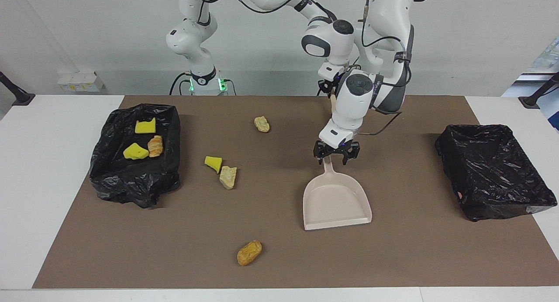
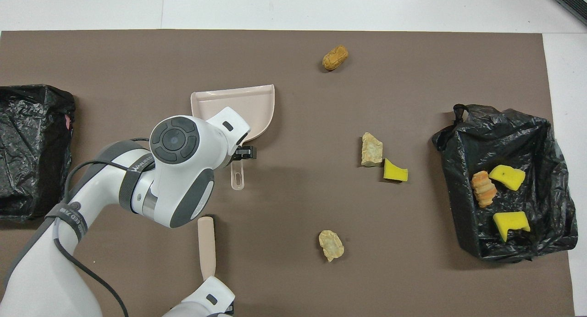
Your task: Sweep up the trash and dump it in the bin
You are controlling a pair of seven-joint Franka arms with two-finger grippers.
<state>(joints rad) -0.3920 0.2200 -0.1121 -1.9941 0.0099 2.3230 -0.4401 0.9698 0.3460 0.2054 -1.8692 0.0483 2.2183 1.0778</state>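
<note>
Four loose trash pieces (image 1: 249, 252), two bins (image 1: 135, 176)

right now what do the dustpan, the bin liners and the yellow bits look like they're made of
Dustpan: likely hard plastic, beige and smooth, one moulded piece with a hang-hole in the handle.
Bin liners: thin black plastic film, crinkled and glossy with scattered highlights.
Yellow bits, like the loose one on the mat: probably sponge foam, matte with clean-cut edges.
</note>
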